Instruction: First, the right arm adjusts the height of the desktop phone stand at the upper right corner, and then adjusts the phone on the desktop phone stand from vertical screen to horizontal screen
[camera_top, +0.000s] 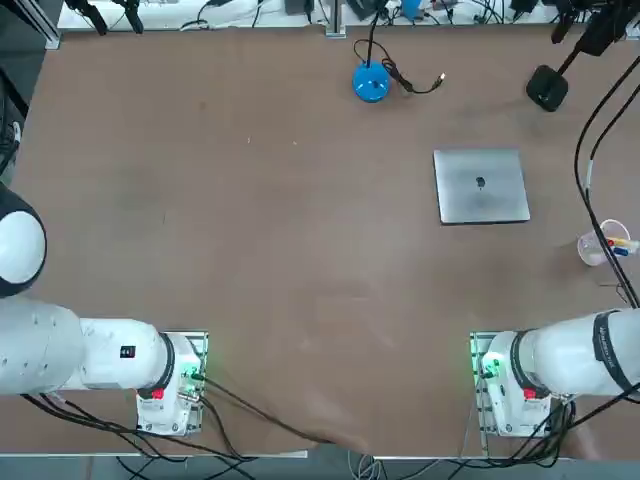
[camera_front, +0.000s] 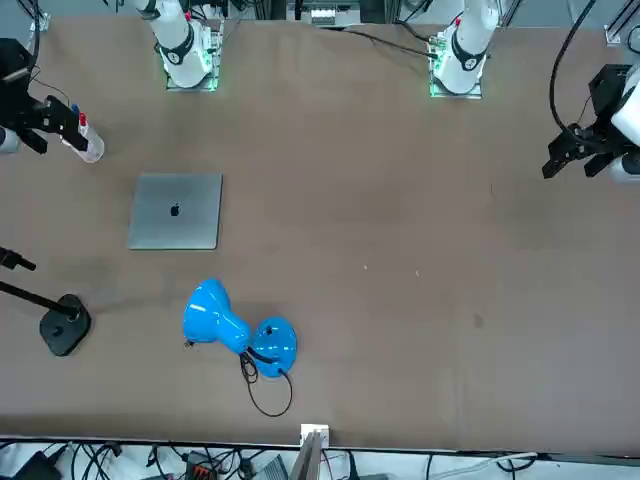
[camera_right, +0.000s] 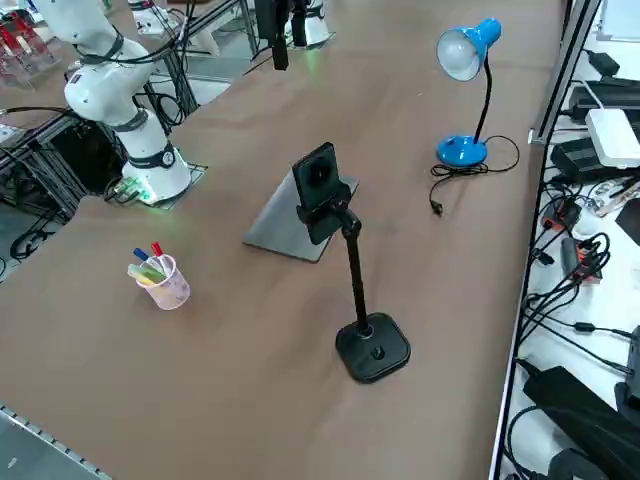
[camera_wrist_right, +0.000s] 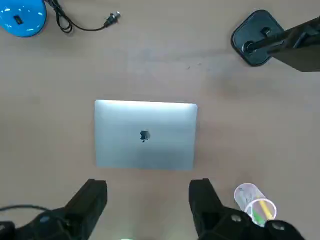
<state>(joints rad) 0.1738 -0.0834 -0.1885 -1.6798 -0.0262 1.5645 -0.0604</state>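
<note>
The desktop phone stand (camera_right: 373, 348) stands at the table's far right corner, its thin pole rising from a dark base (camera_top: 547, 88). The phone (camera_right: 317, 178) sits in the clamp head, upright in portrait. In the wrist view, the stand's base (camera_wrist_right: 255, 37) and slanting pole show beyond the laptop. My right gripper (camera_wrist_right: 148, 187) hangs high over the table on the near side of the laptop. It is open with nothing between its fingers and well clear of the stand. It also shows as a dark shape (camera_front: 35, 115) in the front view.
A closed silver laptop (camera_top: 481, 186) lies flat between my base and the stand. A clear cup of pens (camera_top: 600, 245) stands near the right edge. A blue desk lamp (camera_top: 371, 82) with a loose cord sits at the far middle. Black cables hang along the right side.
</note>
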